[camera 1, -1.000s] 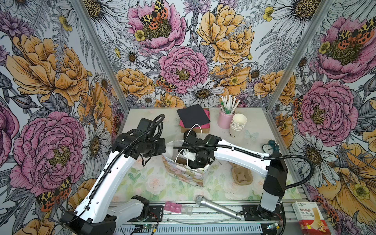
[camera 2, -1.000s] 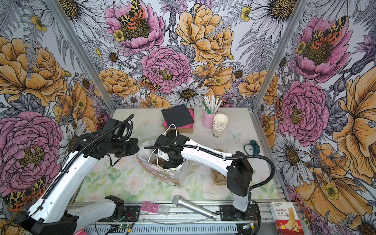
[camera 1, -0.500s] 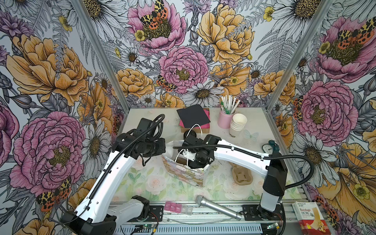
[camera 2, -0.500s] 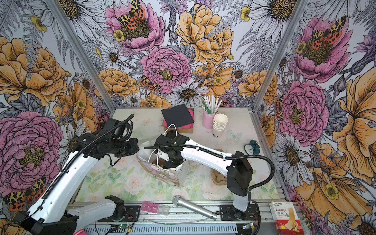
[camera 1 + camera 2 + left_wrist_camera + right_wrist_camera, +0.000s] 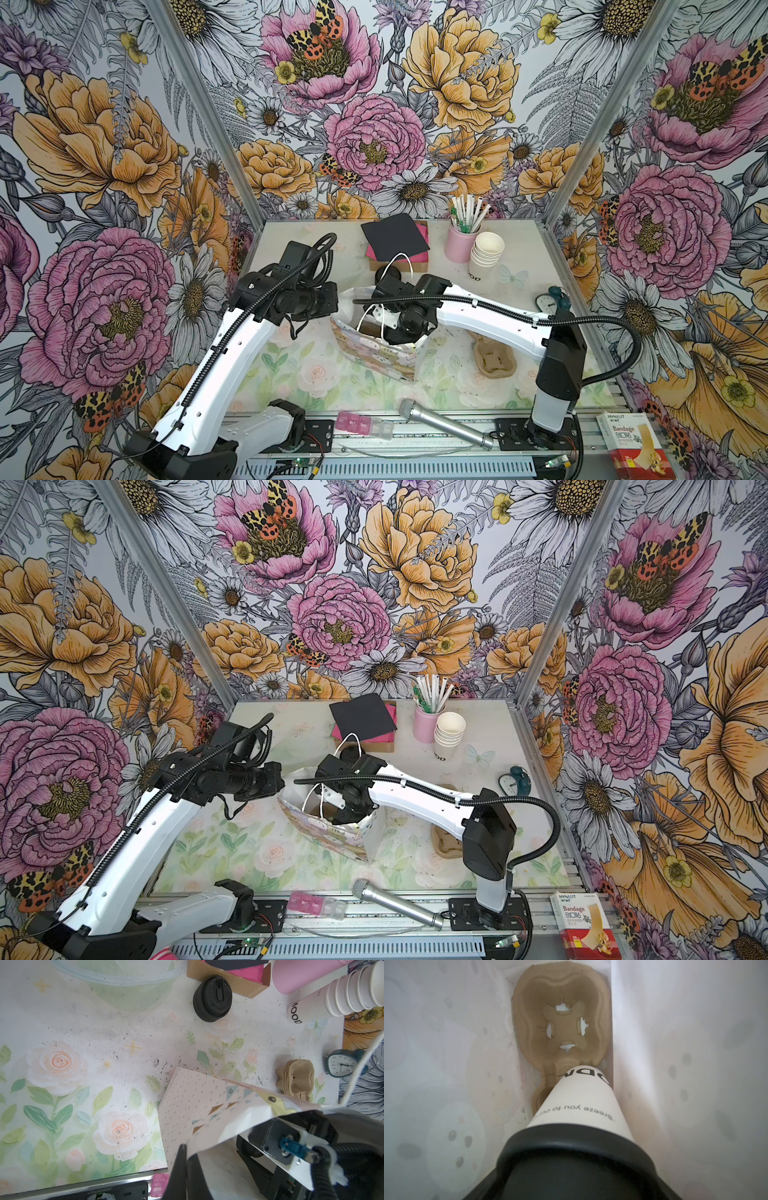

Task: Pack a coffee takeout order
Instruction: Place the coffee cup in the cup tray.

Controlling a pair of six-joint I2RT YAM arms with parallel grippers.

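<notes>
left gripper (image 5: pixel 184 1148) pinched tight on gift bag (image 5: pixel 197 1105) rim, right gripper (image 5: pixel 409 326) inside over cup (image 5: pixel 577 1101) — jaws hidden, can't tell

The bag (image 5: pixel 374 357) is standing mid-frame on the counter (image 5: pixel 299 365), the cup (image 5: pixel 577 1105) sitting inside it on the carrier (image 5: pixel 560 1022); the napkin (image 5: pixel 395 237) is lying behind, upper centre.

A patterned paper bag (image 5: pixel 376 357) stands open mid-table on the floral mat (image 5: pixel 299 365). At the back, a pink straw holder (image 5: pixel 459 245) has a stack of lidless white cups (image 5: pixel 484 257) just beside it. A teal alarm clock (image 5: pixel 548 303) and a brown pulp cup carrier (image 5: pixel 494 359) sit by the right wall. A microphone (image 5: pixel 440 424), pink pill case (image 5: pixel 361 424) and bandage box (image 5: pixel 627 444) lie along the front edge.
</notes>
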